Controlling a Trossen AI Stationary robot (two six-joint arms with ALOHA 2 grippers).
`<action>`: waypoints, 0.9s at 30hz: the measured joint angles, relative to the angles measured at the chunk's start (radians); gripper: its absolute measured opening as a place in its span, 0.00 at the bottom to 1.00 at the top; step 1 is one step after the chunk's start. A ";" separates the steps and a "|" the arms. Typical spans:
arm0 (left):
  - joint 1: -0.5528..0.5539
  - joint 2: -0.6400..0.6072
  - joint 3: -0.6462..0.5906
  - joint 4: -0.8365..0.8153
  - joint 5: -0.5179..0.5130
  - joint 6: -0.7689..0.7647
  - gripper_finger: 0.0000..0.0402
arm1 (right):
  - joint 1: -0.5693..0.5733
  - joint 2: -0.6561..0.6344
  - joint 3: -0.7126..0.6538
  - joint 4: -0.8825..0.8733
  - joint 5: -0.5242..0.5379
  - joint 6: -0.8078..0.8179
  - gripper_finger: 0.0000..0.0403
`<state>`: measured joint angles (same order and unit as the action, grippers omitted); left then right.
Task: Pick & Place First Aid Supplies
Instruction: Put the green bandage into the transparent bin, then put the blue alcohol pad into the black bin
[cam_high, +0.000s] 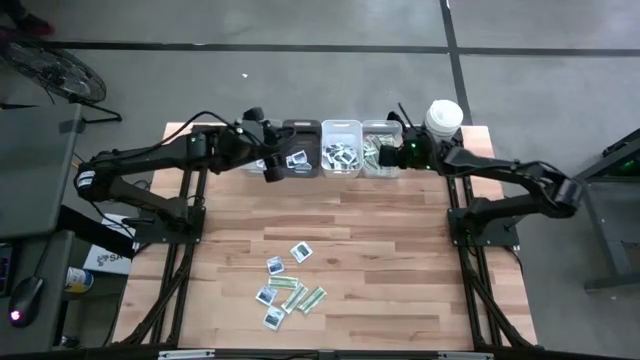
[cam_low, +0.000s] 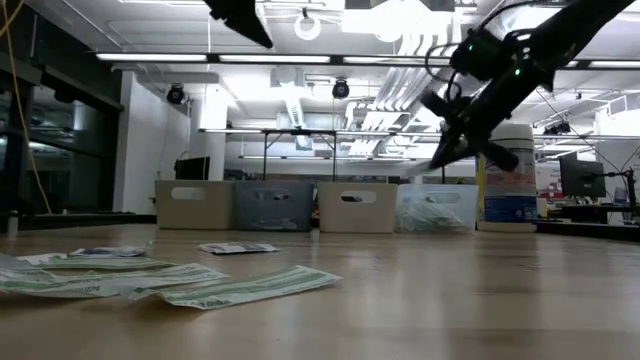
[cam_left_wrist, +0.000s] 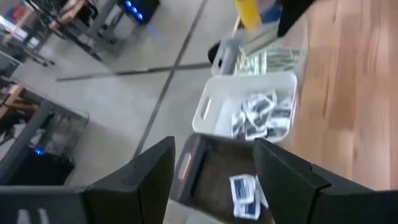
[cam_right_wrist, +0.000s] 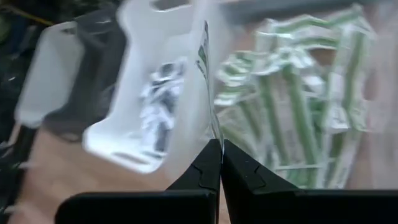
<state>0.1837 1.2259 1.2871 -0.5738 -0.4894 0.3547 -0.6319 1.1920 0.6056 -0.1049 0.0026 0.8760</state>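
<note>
Hovering at upper centre-left of the high view: left end effector (cam_high: 272, 168), fingers spread and empty, over the dark bin (cam_high: 300, 150); squarish white packet (cam_left_wrist: 244, 195) lying on that bin's floor directly between the fingers in the left wrist view, so probably just let go there. Moving at upper centre-right: right end effector (cam_high: 398, 153), clenched on a thin green-and-white strip (cam_right_wrist: 205, 59) standing up edge-on from the fingertips, above the clear bin (cam_high: 381, 149) already heaped with like strips (cam_right_wrist: 298, 106) — sorting by kind, apparently. Middle white bin (cam_high: 341, 148) holding more squarish blue-marked packets (cam_left_wrist: 261, 115). White canister (cam_high: 443, 115) standing at the row's right end, beside the clear bin. Loose pile of remaining packets (cam_high: 286, 290) spread flat on the worktop (cam_high: 400, 260) at lower centre, well apart from the bins, mixed strips and squares, some overlapping. Task judged partway: roughly seven pieces left to clear. Overlapped pieces likely awkward to single out.
</note>
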 joint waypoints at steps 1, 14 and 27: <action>0.000 0.000 0.000 -0.014 -0.001 -0.005 0.53 | -0.010 0.014 0.000 0.000 0.000 0.010 0.00; 0.000 0.000 0.000 -0.186 -0.046 -0.099 0.53 | -0.088 0.045 0.000 -0.013 -0.017 0.058 0.08; -0.001 0.001 -0.010 -0.229 0.004 -0.223 0.53 | -0.132 -0.040 0.001 -0.070 -0.020 -0.094 0.37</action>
<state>0.1825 1.2266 1.2775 -0.8028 -0.4851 0.1316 -0.7640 1.1518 0.6064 -0.1747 -0.0171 0.7815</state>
